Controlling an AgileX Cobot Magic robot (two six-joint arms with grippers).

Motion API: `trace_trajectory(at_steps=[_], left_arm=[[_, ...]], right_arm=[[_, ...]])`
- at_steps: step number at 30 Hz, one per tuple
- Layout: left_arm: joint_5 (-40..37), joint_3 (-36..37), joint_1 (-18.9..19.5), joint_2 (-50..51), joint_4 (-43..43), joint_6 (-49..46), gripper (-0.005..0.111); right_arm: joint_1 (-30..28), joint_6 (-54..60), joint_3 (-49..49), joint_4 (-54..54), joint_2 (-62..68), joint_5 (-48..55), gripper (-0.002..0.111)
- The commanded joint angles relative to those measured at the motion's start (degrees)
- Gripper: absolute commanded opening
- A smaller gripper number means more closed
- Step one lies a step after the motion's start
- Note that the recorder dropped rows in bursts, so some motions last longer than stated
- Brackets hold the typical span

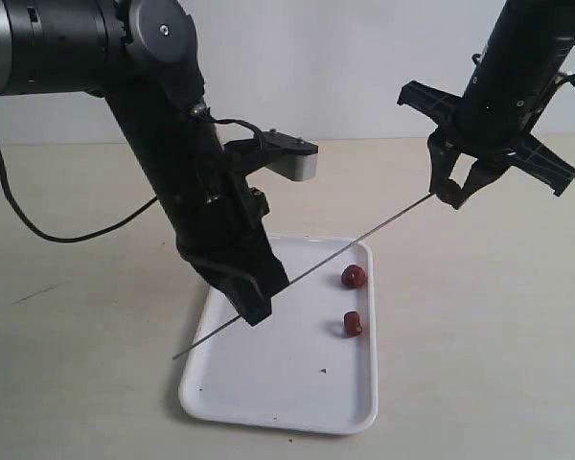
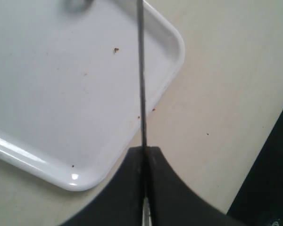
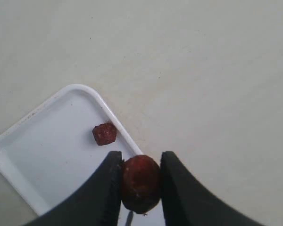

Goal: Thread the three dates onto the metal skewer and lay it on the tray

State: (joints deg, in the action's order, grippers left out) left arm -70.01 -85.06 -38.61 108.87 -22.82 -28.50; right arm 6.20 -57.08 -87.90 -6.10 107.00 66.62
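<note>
Metal skewer (image 1: 355, 247): clamped toward its lower end in the left gripper (image 1: 256, 309) above the tray (image 1: 287, 383), long axis rising rightward, tip at the held date (image 3: 140, 182) pinched by the right gripper (image 1: 457, 198); far date (image 1: 354, 277) and near date (image 1: 353, 324) lie loose on tray.

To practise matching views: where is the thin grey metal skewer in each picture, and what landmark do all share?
Exterior view: the thin grey metal skewer runs diagonally, lower left to upper right.
Left wrist view: a vertical line from the top edge to the left tool.
Right wrist view: at most a grey sliver by the held dark red-brown date.
Shared landmark: the flat white rectangular tray.
</note>
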Motion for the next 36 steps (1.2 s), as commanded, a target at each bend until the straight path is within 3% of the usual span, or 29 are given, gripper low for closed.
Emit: trace_trajectory(at_steps=[1, 36], left_arm=[[0.05, -0.44, -0.29, -0.22, 0.05, -1.05, 0.000], [0.05, -0.44, -0.29, -0.22, 2.53, -1.40, 0.000]], right_arm=[[-0.21, 0.47, -0.33, 0.59, 0.11, 0.09, 0.027], [-2.20, 1.60, -0.46, -4.49, 0.11, 0.40, 0.027]])
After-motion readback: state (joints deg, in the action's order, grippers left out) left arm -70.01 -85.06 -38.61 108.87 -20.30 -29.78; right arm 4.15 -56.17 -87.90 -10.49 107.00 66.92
